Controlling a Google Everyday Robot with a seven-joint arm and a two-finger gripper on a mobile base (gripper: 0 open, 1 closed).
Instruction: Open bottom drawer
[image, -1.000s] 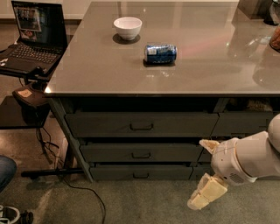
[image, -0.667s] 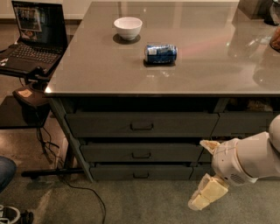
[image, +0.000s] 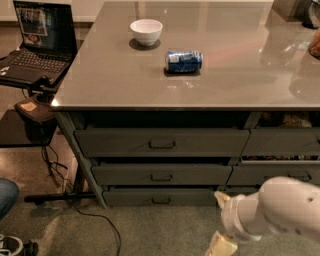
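Observation:
The bottom drawer (image: 161, 197) is the shallow dark grey front at the foot of the left stack under the table. It has a small centre pull and is shut. My gripper (image: 220, 222) is low in the right foreground, to the right of the drawer front and apart from it. Its two cream fingers (image: 221, 198) point left, stand apart and hold nothing. The lower finger is partly cut off by the bottom edge of the view.
Two taller drawers (image: 161, 142) sit above the bottom one, and a neighbouring stack (image: 280, 142) is at the right. A white bowl (image: 146, 31) and a blue can (image: 183, 61) are on the grey tabletop (image: 100, 75). A laptop (image: 35, 42) on a stand, floor cables (image: 95, 215) and a person's leg (image: 7, 196) are at the left.
My gripper and arm have moved down and a little to the left. The drawers and the things on the table have not moved.

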